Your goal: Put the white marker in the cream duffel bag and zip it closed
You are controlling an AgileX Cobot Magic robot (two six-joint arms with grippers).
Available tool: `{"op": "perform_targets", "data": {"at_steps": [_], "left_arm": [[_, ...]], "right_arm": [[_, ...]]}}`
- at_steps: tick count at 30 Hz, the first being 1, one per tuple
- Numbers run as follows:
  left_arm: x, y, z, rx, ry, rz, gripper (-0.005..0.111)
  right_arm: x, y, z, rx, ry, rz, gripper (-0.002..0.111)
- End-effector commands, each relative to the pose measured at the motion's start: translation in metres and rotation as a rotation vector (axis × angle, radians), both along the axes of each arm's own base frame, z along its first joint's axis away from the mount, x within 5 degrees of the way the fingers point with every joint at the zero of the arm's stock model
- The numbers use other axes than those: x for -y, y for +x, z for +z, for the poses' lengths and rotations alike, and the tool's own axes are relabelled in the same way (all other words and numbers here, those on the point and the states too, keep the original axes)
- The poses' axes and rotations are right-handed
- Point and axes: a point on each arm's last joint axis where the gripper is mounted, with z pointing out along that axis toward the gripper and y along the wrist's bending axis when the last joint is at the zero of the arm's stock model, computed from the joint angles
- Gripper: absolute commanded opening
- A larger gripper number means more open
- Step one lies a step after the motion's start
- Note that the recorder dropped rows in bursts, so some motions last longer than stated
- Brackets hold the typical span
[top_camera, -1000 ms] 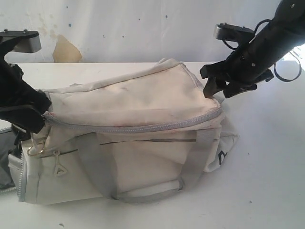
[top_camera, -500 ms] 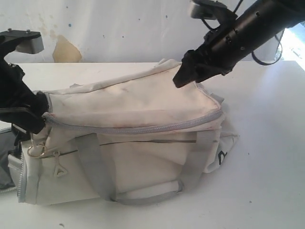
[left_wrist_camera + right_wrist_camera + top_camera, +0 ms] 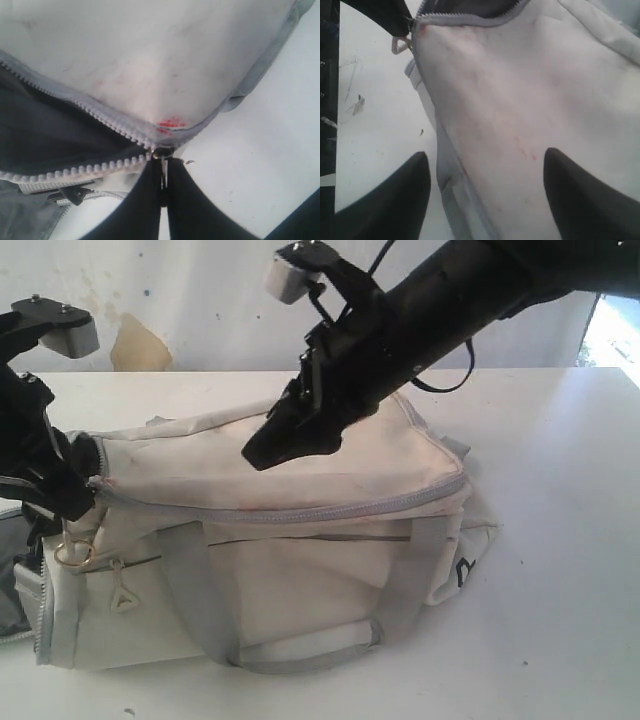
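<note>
The cream duffel bag (image 3: pixel 300 470) lies lengthwise on the white table (image 3: pixel 560 570), its grey zipper (image 3: pixel 300 510) running along the top. At the bag's left end my left gripper (image 3: pixel 82 480) is shut on the zipper pull (image 3: pixel 163 153); beyond it the zipper (image 3: pixel 90 167) gapes over dark grey lining (image 3: pixel 45 135). My right gripper (image 3: pixel 262 452) reaches across from the right and hovers over the bag's top panel (image 3: pixel 520 100), open, its fingers (image 3: pixel 417 175) holding nothing. The white marker is hidden.
Grey webbing straps (image 3: pixel 195 590) loop down the bag's front, and a metal ring (image 3: pixel 72 555) hangs near its left end. A stained wall (image 3: pixel 140 340) stands behind the table. The left gripper's finger (image 3: pixel 390 17) shows in the right wrist view.
My right arm has swung left from the bag's right end to above the middle of its top, jaws open. The left gripper has stayed at the left end.
</note>
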Motion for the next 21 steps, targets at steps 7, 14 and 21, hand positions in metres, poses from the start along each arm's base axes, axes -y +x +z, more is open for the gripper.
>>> {"op": "perform_targets", "data": {"at_steps": [7,14,21], "left_arm": [[0.001,-0.003,0.003,-0.026,-0.046,0.064,0.0],[0.003,-0.004,0.004,-0.028,-0.071,0.045,0.0],[0.003,-0.004,0.004,-0.024,-0.07,0.034,0.0]], "right_arm": [[-0.051,-0.018,-0.005,0.131,0.039,0.045,0.055],[-0.071,-0.032,-0.015,0.116,0.028,0.101,0.053],[-0.076,-0.032,-0.021,0.105,0.021,0.106,0.053]]}}
